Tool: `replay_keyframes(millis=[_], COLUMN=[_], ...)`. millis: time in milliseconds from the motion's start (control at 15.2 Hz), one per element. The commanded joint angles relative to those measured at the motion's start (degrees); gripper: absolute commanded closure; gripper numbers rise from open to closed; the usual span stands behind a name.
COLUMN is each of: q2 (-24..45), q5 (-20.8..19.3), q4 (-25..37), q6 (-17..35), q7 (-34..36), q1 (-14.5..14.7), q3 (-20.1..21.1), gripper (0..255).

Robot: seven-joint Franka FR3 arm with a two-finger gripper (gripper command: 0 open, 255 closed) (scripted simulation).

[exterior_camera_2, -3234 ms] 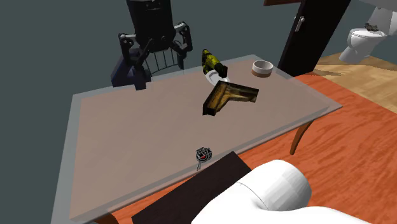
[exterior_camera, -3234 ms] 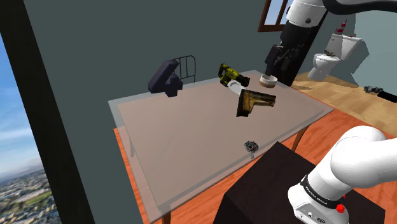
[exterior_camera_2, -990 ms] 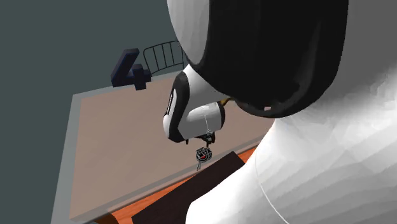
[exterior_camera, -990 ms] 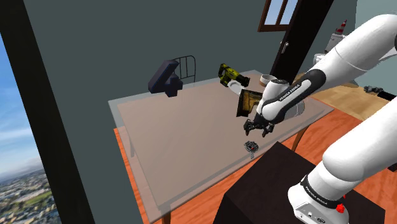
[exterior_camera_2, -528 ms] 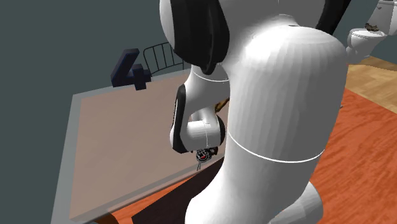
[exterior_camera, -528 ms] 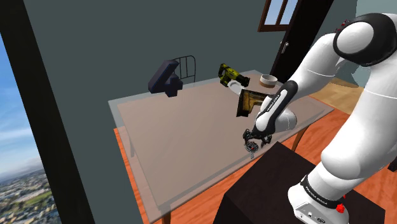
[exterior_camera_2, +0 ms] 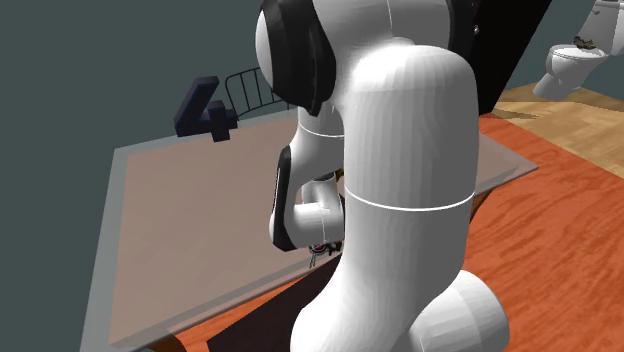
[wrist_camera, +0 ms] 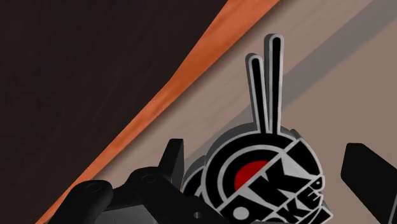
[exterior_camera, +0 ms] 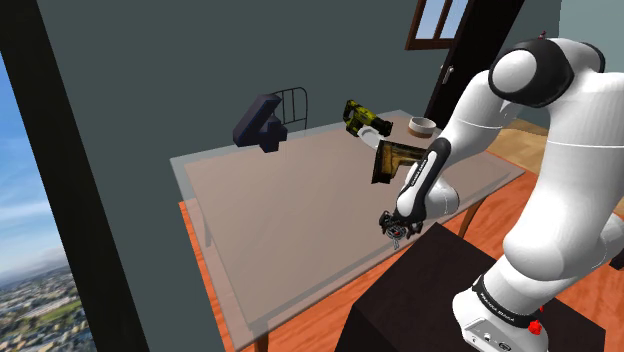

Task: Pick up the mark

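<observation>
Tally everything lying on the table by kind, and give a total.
Dark figure-4 block: 1
Yellow-and-black tool: 1
Brown L-shaped piece: 1
Small bowl: 1
Round black-and-white badge with a red centre: 1
Total: 5

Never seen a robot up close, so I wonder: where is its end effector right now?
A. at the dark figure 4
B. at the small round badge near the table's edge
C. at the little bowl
B: in the wrist view the round badge lies between the open fingers, and the shoulder view puts the end effector at the table's edge.
</observation>
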Motion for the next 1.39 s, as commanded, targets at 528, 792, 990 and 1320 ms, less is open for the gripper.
replay_keyframes(millis=[528, 792, 990, 1320], q2=[0.71, -1.69, -5.5, -11.9], q5=[-0.07, -0.03, -0.04, -0.54], q4=[0.1, -0.63, -1.75, -3.32], q6=[0.64, -1.04, -3.73, -8.57], q7=[-0.12, -0.06, 0.05, 0.55], q1=[-0.29, -0.01, 0.48, 1.71], q3=[0.1, -0.1, -0.56, -1.86], gripper=[255, 255, 255, 255])
